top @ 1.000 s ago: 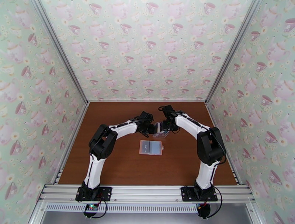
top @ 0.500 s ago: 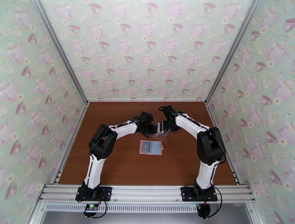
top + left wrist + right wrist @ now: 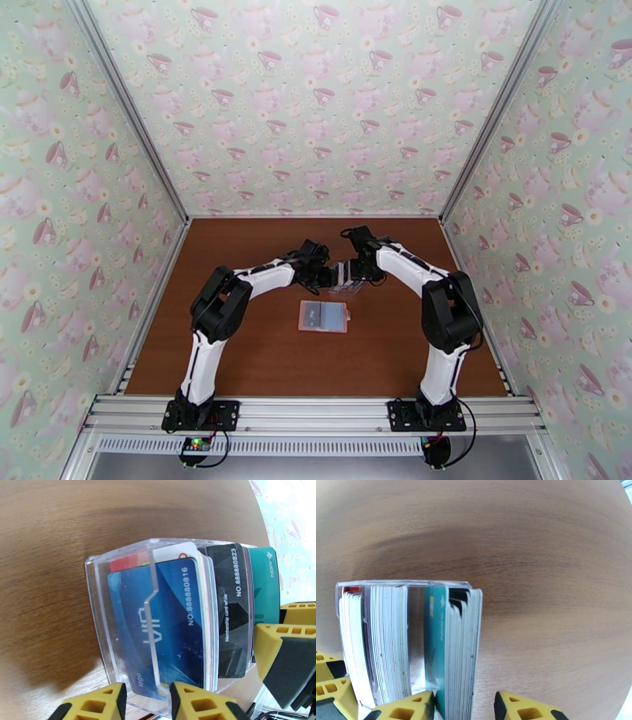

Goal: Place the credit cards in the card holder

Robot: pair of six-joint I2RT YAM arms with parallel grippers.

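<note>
Straddling the right-hand bundle of credit cards [image 3: 460, 645] in the clear card rack [image 3: 416, 645], the right pincer [image 3: 463, 699] stands open. One yellow finger sits in the gap beside the teal card [image 3: 434, 638] that fronts the bundle, and the other is apart from the bundle's far face. Since a second ago the top view shows this arm barely shifted, so the change is only a slight drawing-in of the jaws. By that, a grip on the cards looks to be forming but is not yet made, and no card has left the rack.

The left pincer [image 3: 148, 687] sits astride the opposite end of the rack, before the blue VIP card [image 3: 158, 626], jaws partly apart. Whether they pinch the clear wall cannot be told.

The card holder [image 3: 323, 316], a pink wallet, lies opened flat on the bench [image 3: 261, 363] near the rack on the robot's side, with neither pincer on it.

Bare bench runs beyond the rack and to both its sides, and nothing hangs above it to block a lift. The tight spot is at the rack itself, where both pincers nearly meet and the neighbouring bundle leaves one finger little room.
</note>
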